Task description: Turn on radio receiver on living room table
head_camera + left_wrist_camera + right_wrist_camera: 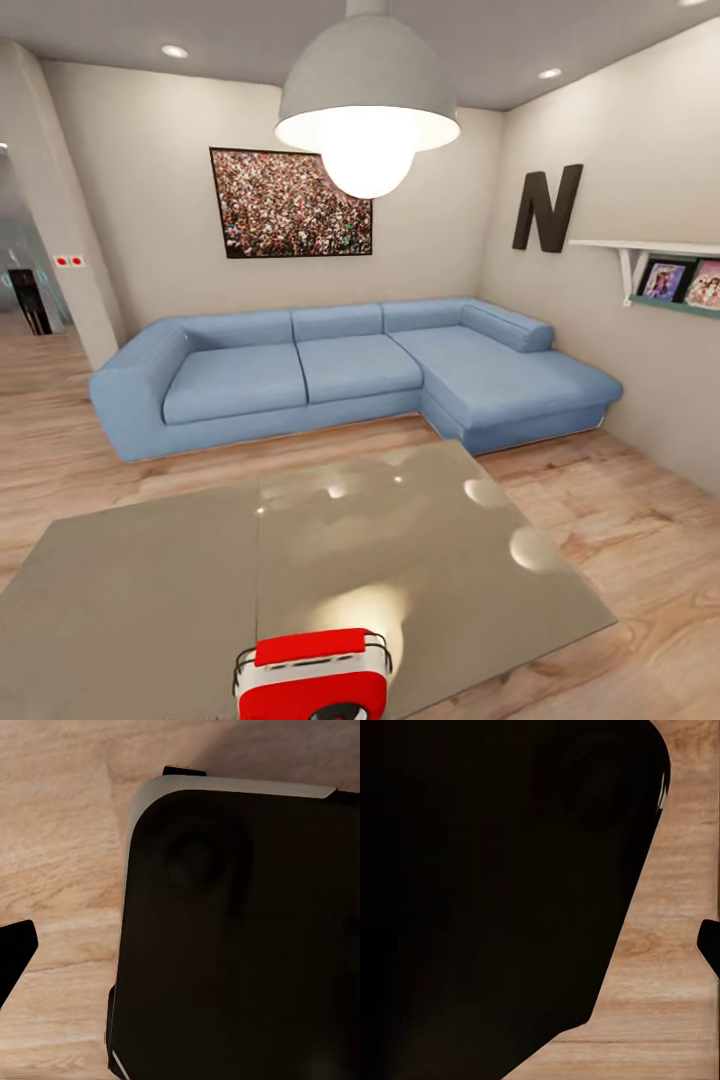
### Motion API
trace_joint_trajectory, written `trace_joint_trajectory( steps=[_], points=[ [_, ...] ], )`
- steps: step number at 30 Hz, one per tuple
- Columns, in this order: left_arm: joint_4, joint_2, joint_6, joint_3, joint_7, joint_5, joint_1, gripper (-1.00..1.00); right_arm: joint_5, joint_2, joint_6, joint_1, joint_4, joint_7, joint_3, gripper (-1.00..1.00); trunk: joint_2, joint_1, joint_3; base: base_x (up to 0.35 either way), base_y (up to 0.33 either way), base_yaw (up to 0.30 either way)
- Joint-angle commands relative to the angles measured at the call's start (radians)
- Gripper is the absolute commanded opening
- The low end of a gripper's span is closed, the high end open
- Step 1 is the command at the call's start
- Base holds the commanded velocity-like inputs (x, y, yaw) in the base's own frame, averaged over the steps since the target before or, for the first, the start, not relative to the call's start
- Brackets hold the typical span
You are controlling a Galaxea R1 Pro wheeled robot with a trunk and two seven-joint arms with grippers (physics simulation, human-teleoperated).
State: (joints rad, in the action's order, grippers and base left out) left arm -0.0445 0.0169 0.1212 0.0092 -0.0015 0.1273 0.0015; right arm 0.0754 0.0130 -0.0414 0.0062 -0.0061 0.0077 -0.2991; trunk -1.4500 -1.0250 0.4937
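One red radio receiver point(312, 675) sits at your counter's point(150, 590) near edge, within likely reach of you; claw states cannot be told.

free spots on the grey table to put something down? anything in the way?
Nearly the whole table top is bare: the left panel, and the right panel out to the far edge facing the sofa. Only item is the red radio at the near edge, by the center seam.
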Motion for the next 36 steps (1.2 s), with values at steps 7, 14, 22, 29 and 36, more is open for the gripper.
trace_joint_trajectory(
  steps=[7,14,22,29,36],
  points=[
    [0.0,0.0,0.0,0.0,0.0,0.0,0.0,1.0,-0.002,0.0,0.0,0.0,0.0,0.0,0.0,1.0,0.0,0.0,0.0,0.0,0.0,0.279],
    [0.0,0.0,0.0,0.0,0.0,0.0,0.0,1.0,-0.003,0.0,0.0,0.0,0.0,0.0,0.0,1.0,0.0,0.0,0.0,0.0,0.0,0.279],
    [0.0,0.0,0.0,0.0,0.0,0.0,0.0,1.0,-0.001,-0.001,0.0,0.0,0.0,0.0,0.0,1.0,0.0,0.0,0.0,0.0,0.0,0.279],
    [0.0,0.0,0.0,0.0,0.0,0.0,0.0,1.0,0.002,-0.004,0.003,0.0,0.0,-0.001,-0.003,1.0,0.0,0.0,0.0,0.0,0.0,0.099],
    [0.0,0.0,0.0,0.0,0.0,0.0,0.0,1.0,0.001,-0.004,0.002,0.0,0.0,-0.001,-0.002,1.0,0.0,0.0,0.0,0.0,0.0,0.004]
  ],
)
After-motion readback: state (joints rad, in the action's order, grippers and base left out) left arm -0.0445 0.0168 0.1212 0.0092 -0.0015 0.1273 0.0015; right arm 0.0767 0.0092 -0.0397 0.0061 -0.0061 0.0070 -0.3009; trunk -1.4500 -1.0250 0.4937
